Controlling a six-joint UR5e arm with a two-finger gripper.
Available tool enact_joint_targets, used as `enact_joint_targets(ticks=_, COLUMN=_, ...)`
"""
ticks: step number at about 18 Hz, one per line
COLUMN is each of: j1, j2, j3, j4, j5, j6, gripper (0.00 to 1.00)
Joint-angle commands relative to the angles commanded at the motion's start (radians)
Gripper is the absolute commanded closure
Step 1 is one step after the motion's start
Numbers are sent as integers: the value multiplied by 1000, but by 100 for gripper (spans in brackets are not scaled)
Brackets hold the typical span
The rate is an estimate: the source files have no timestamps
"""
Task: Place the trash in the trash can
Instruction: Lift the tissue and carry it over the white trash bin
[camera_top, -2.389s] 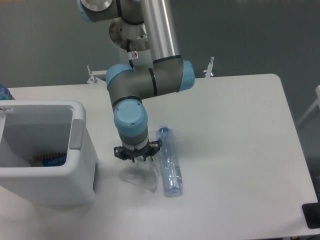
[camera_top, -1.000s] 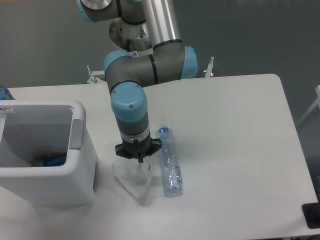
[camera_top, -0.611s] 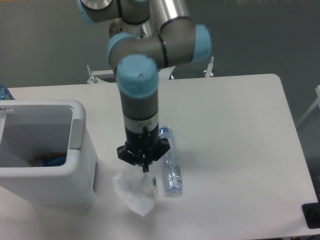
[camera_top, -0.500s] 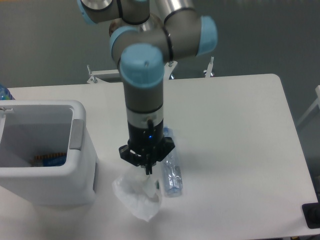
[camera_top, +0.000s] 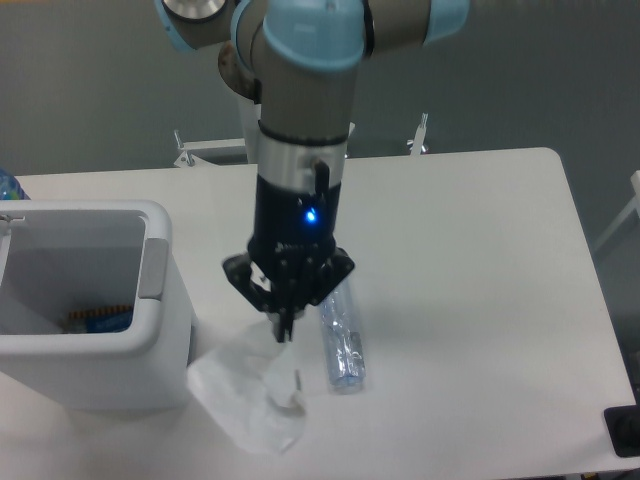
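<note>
My gripper (camera_top: 283, 330) hangs high over the table's front, shut on the top of a crumpled translucent white plastic wrapper (camera_top: 245, 392), which dangles below it clear of the table. A slim crushed clear plastic bottle (camera_top: 342, 340) with a blue end lies on the table just right of the gripper, partly hidden by it. The trash can (camera_top: 150, 330), a large white boxy bin with a grey panel on its right side, stands at the left with its opening up. The wrapper's left edge hangs close to the bin's right wall.
Inside the trash can lies a blue and brown item (camera_top: 100, 318). A blue object (camera_top: 8, 186) shows at the far left edge. Metal brackets (camera_top: 186, 152) stand at the table's back edge. A black object (camera_top: 624, 430) sits at the front right corner.
The gripper has risen a good way with the wrapper shut in it, lifting it off the table and slightly left. The bottle has stayed where it lay.
</note>
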Motion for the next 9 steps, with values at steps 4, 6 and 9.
enact_joint_targets(ticks=4, j1=-9, j2=57, j3=-51, j4=0, j5=-91, j6=2, gripper=96)
enact_joint_targets(ticks=6, j1=-11, j2=81, j3=-68, j4=2, j5=-132, j6=2, gripper=96)
enact_joint_targets(ticks=9, j1=-17, j2=106, j3=-87, j4=2, j5=-172, j6=3, gripper=96)
